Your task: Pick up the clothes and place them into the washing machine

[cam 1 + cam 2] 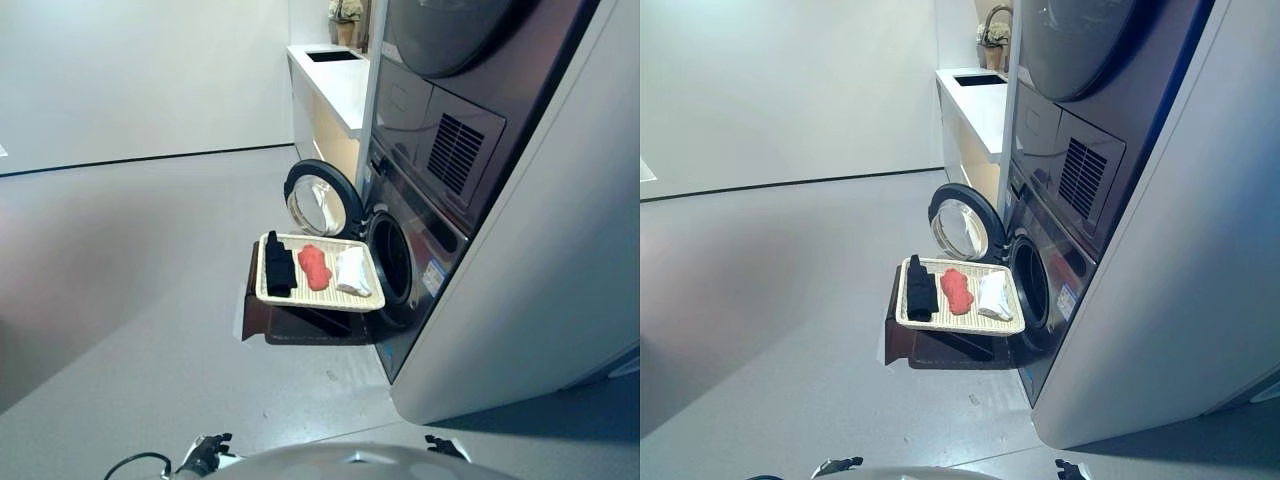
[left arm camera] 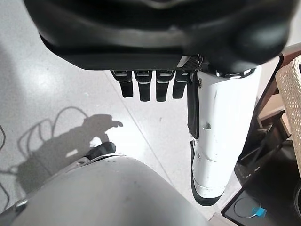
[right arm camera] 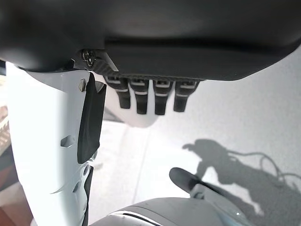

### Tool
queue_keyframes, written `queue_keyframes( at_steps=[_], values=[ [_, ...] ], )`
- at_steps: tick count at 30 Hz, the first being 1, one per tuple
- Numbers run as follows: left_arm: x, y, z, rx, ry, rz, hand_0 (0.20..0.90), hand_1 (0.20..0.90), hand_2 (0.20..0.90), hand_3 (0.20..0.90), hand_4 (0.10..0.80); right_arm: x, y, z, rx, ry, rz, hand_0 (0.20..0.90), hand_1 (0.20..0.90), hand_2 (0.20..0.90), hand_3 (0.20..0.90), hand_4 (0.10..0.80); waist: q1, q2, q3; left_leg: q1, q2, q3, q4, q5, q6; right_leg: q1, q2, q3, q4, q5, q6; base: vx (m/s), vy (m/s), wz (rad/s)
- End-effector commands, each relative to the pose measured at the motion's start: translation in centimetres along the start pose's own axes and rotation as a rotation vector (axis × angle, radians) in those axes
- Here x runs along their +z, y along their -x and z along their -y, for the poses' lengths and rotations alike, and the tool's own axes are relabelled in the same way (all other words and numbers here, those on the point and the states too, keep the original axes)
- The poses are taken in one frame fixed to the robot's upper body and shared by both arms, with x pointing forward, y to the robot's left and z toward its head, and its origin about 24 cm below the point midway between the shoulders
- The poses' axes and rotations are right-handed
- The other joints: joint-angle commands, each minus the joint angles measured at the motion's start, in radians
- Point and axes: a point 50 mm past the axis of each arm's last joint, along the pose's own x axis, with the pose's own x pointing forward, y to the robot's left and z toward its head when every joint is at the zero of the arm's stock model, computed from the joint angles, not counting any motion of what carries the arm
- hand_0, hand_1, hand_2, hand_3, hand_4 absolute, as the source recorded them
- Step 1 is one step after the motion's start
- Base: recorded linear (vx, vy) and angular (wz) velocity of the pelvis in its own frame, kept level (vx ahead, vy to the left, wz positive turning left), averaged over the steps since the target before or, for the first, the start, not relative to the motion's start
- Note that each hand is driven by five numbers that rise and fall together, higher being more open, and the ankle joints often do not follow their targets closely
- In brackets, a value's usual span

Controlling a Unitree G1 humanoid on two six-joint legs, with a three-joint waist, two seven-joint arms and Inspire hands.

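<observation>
A woven cream tray (image 1: 318,299) rests on a dark stand in front of the washing machine (image 1: 420,250). On it lie a black cloth (image 1: 279,266), a red cloth (image 1: 314,267) and a white cloth (image 1: 352,270), side by side. The machine's round door (image 1: 322,200) stands open behind the tray, and the drum opening (image 1: 392,258) is just right of it. My left hand (image 2: 155,33) hangs low by my side, fingers (image 2: 148,89) straight and holding nothing. My right hand (image 3: 164,37) hangs the same way, far from the tray.
A dryer (image 1: 450,40) is stacked on the washing machine. A white counter with a sink (image 1: 335,75) runs along the far wall beside it. The dark stand (image 1: 300,322) juts onto the grey floor (image 1: 130,260), which spreads to the left.
</observation>
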Motion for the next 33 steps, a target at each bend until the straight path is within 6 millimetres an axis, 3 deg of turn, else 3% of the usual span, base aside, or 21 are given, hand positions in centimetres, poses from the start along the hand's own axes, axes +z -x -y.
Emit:
queue_keyframes(
  at_steps=[1,20,28,33],
  values=[
    [1.3,-0.3,0.1,-0.005,-0.002,0.012,0.9,0.9,0.9,0.9,0.8,0.6,-0.3,0.5,-0.004,0.067,0.01,0.9,0.9,0.9,0.9,0.8,0.004,-0.04,0.009,-0.051,-0.015,0.012,-0.006,0.018,-0.056,0.029,-0.021,-0.01,-0.004,-0.004,0.033,0.0,0.0,0.0],
    [1.7,-0.4,-0.5,0.024,-0.009,0.022,0.9,0.9,0.9,0.9,0.8,1.3,-0.4,0.6,-0.005,0.055,0.027,0.9,0.9,0.9,0.9,0.8,0.004,-0.052,0.02,-0.057,-0.035,0.017,-0.006,0.004,-0.037,0.016,-0.038,-0.003,0.014,-0.005,0.042,0.006,0.01,0.0],
    [2.9,-0.6,-1.3,0.049,-0.004,0.06,0.9,0.9,0.9,0.9,0.8,2.3,-0.7,1.1,-0.022,0.038,0.046,0.9,0.9,0.9,0.9,0.8,0.009,-0.058,0.044,-0.072,-0.061,0.017,-0.006,-0.003,-0.002,-0.051,-0.056,0.024,0.119,-0.018,0.05,0.012,0.073,-0.03],
    [3.6,-0.6,-1.9,0.067,0.0,0.078,0.9,0.9,0.9,0.9,0.8,1.9,-0.7,1.5,-0.043,-0.009,0.02,0.9,0.9,0.9,0.9,0.8,0.01,-0.059,0.062,-0.061,-0.079,0.004,-0.005,-0.013,0.022,-0.09,-0.065,0.035,0.227,-0.022,0.054,0.046,0.111,-0.06]
  ],
)
